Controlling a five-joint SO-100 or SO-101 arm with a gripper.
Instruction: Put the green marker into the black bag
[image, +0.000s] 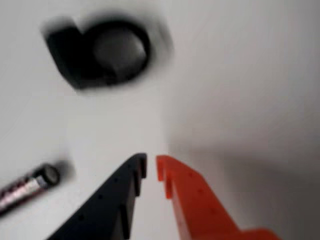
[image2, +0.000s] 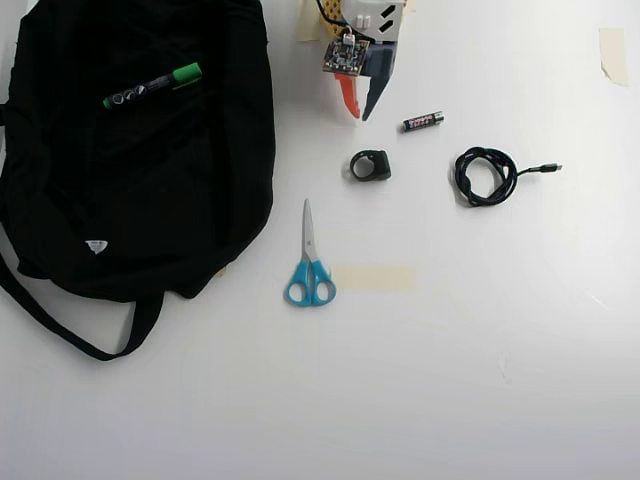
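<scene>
Look down from the overhead view and you see the black bag (image2: 140, 200) filling the side of the white tabletop (image2: 450, 380) toward 9 o'clock. The green marker (image2: 152, 86) lies on top of the bag, near its 12 o'clock edge, tilted, with its green cap pointing toward 2 o'clock. You cannot tell if it sits inside the bag or just on the cloth.

Your gripper (image2: 357, 113) is up near 12 o'clock, well apart from the marker. In the wrist view the gripper (image: 151, 167) shows a black finger and an orange finger with a thin gap between the tips. They are almost closed and hold nothing.

Just past the fingers, toward 6 o'clock in the overhead view, sits a small black ring-shaped thing (image2: 370, 166). It looks blurry in the wrist view (image: 102, 52). A small battery (image2: 423, 121) lies toward 3 o'clock from the gripper, and a coiled black cable (image2: 486, 176) lies farther that way. The blue-handled scissors (image2: 309, 265) lie near the middle, just beside a strip of tape (image2: 374, 278)
</scene>
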